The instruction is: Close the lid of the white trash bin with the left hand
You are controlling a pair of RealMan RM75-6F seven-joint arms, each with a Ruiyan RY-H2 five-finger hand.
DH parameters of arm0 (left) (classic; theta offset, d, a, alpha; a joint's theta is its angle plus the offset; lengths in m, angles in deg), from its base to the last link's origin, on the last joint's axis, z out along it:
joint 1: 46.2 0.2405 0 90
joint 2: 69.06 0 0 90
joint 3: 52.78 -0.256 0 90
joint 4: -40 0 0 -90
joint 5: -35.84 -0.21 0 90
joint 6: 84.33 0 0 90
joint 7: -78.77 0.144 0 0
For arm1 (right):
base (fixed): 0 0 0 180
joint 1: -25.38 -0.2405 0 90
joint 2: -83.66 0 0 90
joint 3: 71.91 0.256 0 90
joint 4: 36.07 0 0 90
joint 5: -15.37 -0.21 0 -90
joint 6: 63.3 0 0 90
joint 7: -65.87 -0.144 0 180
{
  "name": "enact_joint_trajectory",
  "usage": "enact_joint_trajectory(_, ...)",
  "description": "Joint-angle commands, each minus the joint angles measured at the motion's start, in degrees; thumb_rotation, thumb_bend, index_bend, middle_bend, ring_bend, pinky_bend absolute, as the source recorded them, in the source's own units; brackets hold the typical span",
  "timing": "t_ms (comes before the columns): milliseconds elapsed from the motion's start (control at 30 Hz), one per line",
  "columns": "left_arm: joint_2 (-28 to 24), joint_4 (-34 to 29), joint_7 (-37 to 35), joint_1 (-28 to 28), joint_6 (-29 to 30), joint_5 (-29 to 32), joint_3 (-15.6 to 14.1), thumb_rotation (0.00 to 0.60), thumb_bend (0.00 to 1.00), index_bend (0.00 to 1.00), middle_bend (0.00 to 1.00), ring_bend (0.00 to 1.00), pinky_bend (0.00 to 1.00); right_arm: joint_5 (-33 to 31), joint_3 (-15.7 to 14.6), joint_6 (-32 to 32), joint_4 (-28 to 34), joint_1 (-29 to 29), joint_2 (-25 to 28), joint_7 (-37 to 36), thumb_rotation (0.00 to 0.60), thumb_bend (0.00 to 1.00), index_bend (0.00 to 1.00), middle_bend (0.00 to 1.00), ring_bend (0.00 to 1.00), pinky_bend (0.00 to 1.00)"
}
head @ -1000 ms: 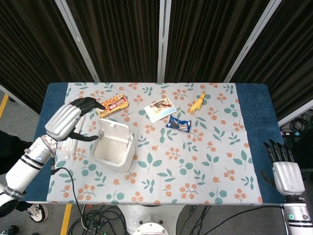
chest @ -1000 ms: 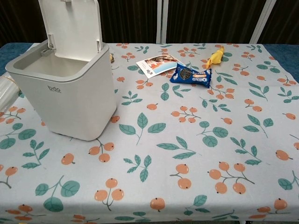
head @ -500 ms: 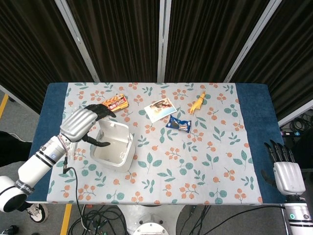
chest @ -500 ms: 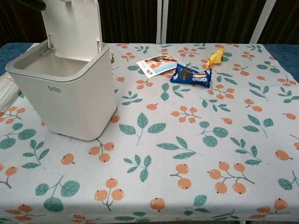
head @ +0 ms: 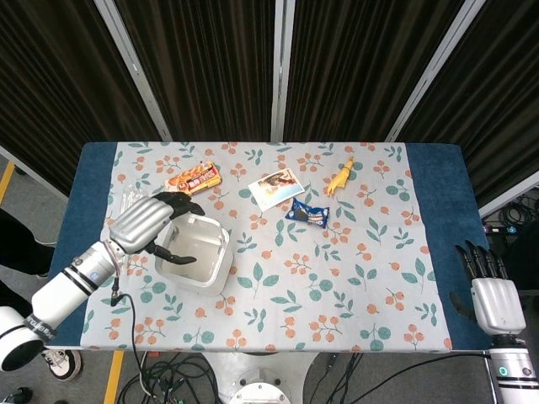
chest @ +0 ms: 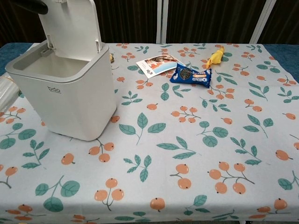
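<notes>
The white trash bin [head: 210, 271] [chest: 70, 100] stands on the left part of the table with its lid [chest: 70, 23] raised, nearly upright, hinged at the bin's back. My left hand [head: 145, 224] is at the left of the lid, level with its top. Its dark fingertips [head: 184, 203] [chest: 32, 5] reach over the lid's top edge and the thumb hangs over the bin's mouth. It holds nothing. The bin's inside looks bare. My right hand [head: 492, 296] hovers off the table's front right corner, fingers straight and apart, with nothing in it.
Behind the bin lies an orange snack wrapper [head: 194, 178]. A printed card [head: 275, 188] [chest: 156, 64], a blue cookie pack [head: 307, 214] [chest: 190, 75] and a yellow toy [head: 341, 178] [chest: 215, 57] lie mid-table at the back. Clear plastic [chest: 4, 91] sits left of the bin.
My left hand has moved toward the bin, from beside it to the lid's top edge. The lid has tipped slightly. The right hand has stayed put.
</notes>
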Motion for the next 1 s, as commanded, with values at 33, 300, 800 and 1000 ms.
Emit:
enact_joint_trajectory(33,-0.9,-1.1,0.7,0.7,0.7,-1.2,-0.9,0.379,0.09,0.27,0.32,0.17,0.23,0.0,0.0,0.1,-0.1,0.0,-0.1,0.0,0.600,0.22,0.00,0.00,0.00,0.00)
enact_joint_trajectory(300,-3.0,-4.3,1.4,2.2,1.6,-3.1,-2.9,0.370,0.09,0.27,0.35,0.20,0.24,0.1,-0.1,0.4,-0.2,-0.3,-0.4,0.2,0.600,0.22,0.00,0.00,0.00,0.00)
enact_joint_trajectory(800,-1.3,-6.3,6.3,5.7,5.9,-7.5,-7.2,0.340,0.09,0.27,0.35,0.20,0.24,0.0,0.0,0.5,-0.5,-0.3,-0.5,-0.3,0.600,0.22,0.00,0.00,0.00,0.00)
enact_joint_trajectory(1000,0.4,-5.4,6.6,6.5,6.6,-8.2,-8.6,0.329,0.09,0.27,0.35,0.20,0.24,0.0,-0.2,0.8,-0.7,-0.5,-0.8,-0.2,0.600,0.22,0.00,0.00,0.00,0.00)
